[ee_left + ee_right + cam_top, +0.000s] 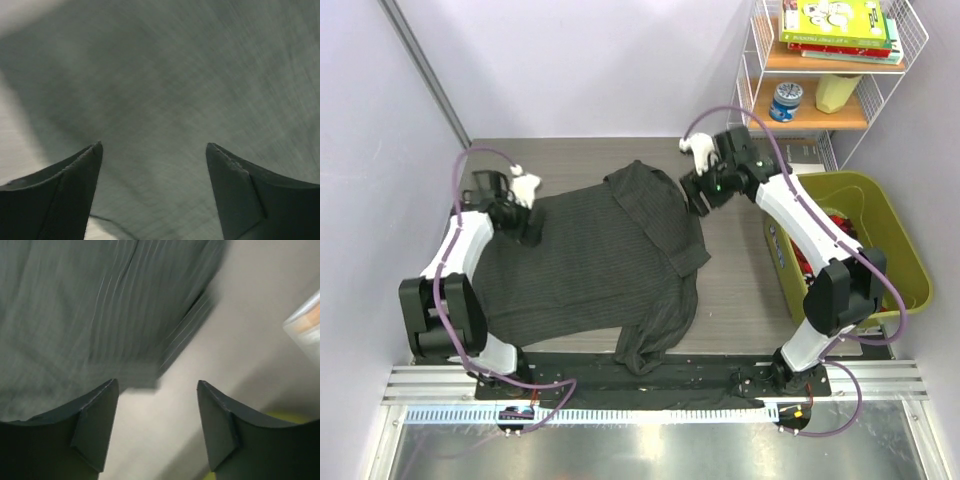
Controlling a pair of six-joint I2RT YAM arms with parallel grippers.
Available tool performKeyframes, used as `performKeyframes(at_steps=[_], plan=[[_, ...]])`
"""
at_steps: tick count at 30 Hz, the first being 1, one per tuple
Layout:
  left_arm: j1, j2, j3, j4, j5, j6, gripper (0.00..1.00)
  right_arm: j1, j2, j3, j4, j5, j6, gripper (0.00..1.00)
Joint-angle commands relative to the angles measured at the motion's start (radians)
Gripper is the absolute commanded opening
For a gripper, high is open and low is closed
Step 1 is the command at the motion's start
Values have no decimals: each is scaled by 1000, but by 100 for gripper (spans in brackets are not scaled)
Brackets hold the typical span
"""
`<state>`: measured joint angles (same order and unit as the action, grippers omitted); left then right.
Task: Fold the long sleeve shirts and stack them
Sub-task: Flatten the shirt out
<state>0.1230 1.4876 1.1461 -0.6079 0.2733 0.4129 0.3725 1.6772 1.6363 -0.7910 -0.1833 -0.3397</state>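
Observation:
One dark pinstriped long sleeve shirt (pixel 590 265) lies spread on the table, its right part folded over and one sleeve hanging toward the near edge. My left gripper (pixel 530 222) is open over the shirt's far left corner; the left wrist view shows the cloth (pixel 165 90) between its spread fingers. My right gripper (pixel 698 195) is open at the shirt's far right edge; the right wrist view shows the striped hem (pixel 100 305) just beyond its fingers and bare table below. Both grippers are empty.
A yellow-green bin (pixel 910 255) with red items stands at the right of the table. A white wire shelf (pixel 840 60) with books, a can and a cup stands at the back right. A black mat (pixel 620 385) lies along the near edge.

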Motion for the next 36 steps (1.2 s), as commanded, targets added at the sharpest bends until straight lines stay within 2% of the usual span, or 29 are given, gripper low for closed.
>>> performKeyframes(at_steps=[1, 3, 4, 6, 9, 12, 16, 17, 19, 20, 24, 26, 28, 31, 32, 34, 35, 36], plan=[[-60, 71, -59, -86, -19, 40, 78, -21, -66, -211, -76, -172, 94, 62], [-66, 121, -39, -81, -49, 41, 72, -23, -88, -302, -44, -179, 100, 56], [-66, 155, -26, -82, -58, 41, 70, -23, -89, -328, -34, -191, 103, 48], [-66, 238, 7, -82, -74, 29, 65, -24, -83, -384, -15, -206, 103, 43], [-69, 354, 85, -82, -120, 9, 62, -24, -51, -443, 50, -217, 128, 42], [-66, 468, 190, -82, -193, -19, 60, -24, 28, -452, 134, -164, 169, 41], [-49, 603, 345, -104, -264, -51, 58, -55, 145, -374, 171, -116, 203, 38], [-43, 623, 413, -116, -288, -54, 58, -75, 156, -339, 170, -119, 209, 38], [-31, 646, 455, -127, -280, -60, 57, -93, 154, -316, 165, -146, 220, 38], [-29, 631, 460, -122, -276, -57, 57, -102, 145, -305, 159, -163, 222, 38], [-34, 499, 408, -115, 11, -17, 72, -113, 73, -338, 153, -248, 267, 43], [-46, 372, 362, -128, 131, 28, 79, -112, 38, -389, 168, -298, 309, 45], [-100, 237, 264, -145, 217, 52, 80, -112, 30, -424, 206, -346, 367, 47], [-238, 107, 152, -240, 361, 196, 86, -112, 41, -478, 248, -366, 398, 48], [-323, 23, 127, -300, 385, 222, 88, -112, 47, -489, 251, -369, 396, 48], [-425, -51, 51, -354, 408, 286, 90, -112, 41, -500, 245, -389, 396, 47], [-544, -116, 25, -380, 403, 297, 91, -110, 23, -516, 245, -422, 393, 47], [-612, -150, 2, -386, 386, 311, 91, -112, 10, -526, 242, -436, 390, 47]])
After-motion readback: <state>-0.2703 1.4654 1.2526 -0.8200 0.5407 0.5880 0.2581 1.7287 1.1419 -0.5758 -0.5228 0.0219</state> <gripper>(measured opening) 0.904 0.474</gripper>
